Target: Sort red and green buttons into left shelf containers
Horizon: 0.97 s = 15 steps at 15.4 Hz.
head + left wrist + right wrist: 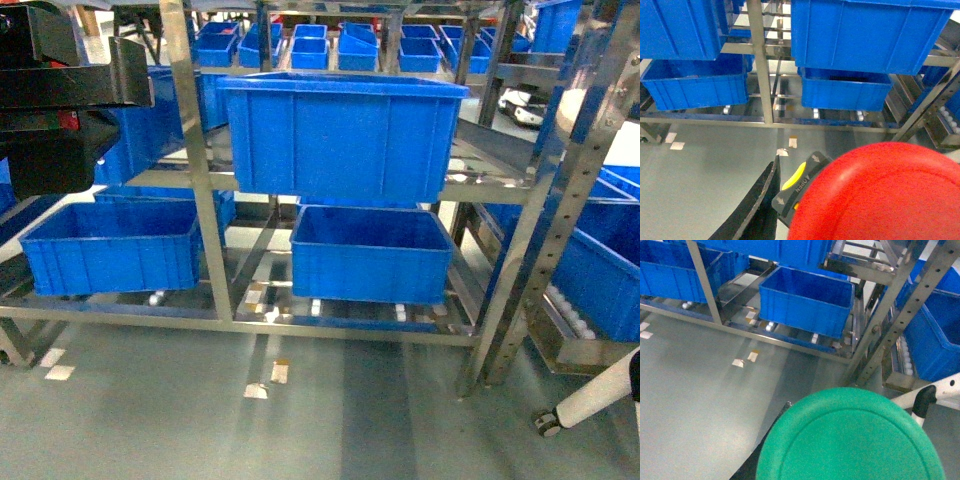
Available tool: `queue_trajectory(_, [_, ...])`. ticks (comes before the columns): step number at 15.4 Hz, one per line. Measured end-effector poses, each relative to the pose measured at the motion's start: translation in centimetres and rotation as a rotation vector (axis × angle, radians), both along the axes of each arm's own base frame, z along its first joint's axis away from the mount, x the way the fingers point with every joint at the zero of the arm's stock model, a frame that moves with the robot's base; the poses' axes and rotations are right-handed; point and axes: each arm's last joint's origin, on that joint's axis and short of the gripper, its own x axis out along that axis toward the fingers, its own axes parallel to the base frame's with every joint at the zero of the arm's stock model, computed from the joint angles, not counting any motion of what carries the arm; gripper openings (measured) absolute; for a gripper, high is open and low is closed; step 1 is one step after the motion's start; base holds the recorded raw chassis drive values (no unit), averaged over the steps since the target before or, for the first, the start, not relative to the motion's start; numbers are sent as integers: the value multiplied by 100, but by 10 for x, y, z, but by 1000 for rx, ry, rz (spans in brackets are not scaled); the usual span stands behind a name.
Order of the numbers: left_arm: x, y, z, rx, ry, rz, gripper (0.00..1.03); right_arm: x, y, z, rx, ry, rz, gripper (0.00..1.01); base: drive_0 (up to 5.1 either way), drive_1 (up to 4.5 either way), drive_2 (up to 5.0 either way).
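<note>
Left to right: the left gripper [60, 100], raised at the far left, carries the red button [880, 195], though its finger spacing cannot be told. Deep blue bins [345, 135] fill the steel shelf [210, 230]. The green button [850, 437] fills the right wrist view; the right gripper is partly seen.

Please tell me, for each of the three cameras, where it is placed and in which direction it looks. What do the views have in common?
Head: on the robot, facing forward and slightly down at the steel shelf; a dark part of the left arm shows top left.
Left wrist: looks past the red button toward the shelf.
Right wrist: looks past the green button at the lower right bin.
Shared: all three show that bin, the shelf and the floor.
</note>
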Motion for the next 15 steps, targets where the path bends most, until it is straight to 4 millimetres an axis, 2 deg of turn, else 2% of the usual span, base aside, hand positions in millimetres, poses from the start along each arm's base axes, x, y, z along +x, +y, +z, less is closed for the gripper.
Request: queue_trajectory(15, [0, 0, -1, 2, 3, 0, 43, 0, 0, 0, 0, -3, 0, 27, -487, 280, 209])
